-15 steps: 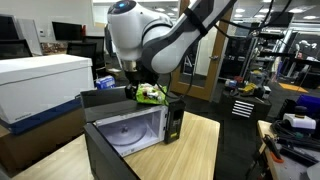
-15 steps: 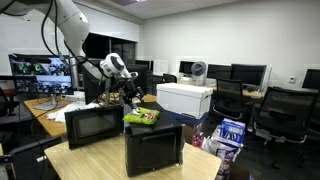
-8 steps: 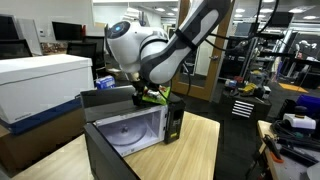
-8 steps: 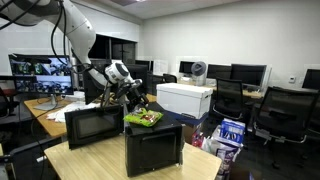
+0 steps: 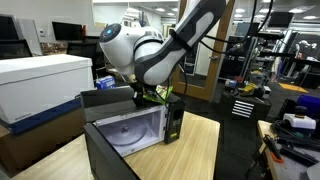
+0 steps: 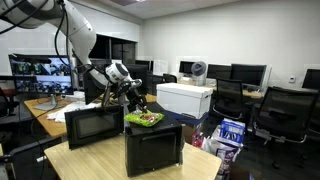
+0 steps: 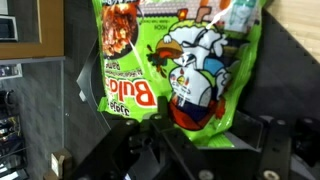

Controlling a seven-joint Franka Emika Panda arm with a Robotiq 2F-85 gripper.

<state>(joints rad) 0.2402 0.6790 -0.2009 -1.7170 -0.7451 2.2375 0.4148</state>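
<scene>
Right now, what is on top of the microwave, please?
A green snack bag lies on the microwave, beneath the gripper; whatever lies under the bag is covered.

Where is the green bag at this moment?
In both exterior views the green bag lies on top of the microwave, just under the tool; it fills the middle of the wrist view.

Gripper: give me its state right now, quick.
Gripper: at the end of the green bag on the microwave; partly open; whether it is closing cannot be told.
</scene>
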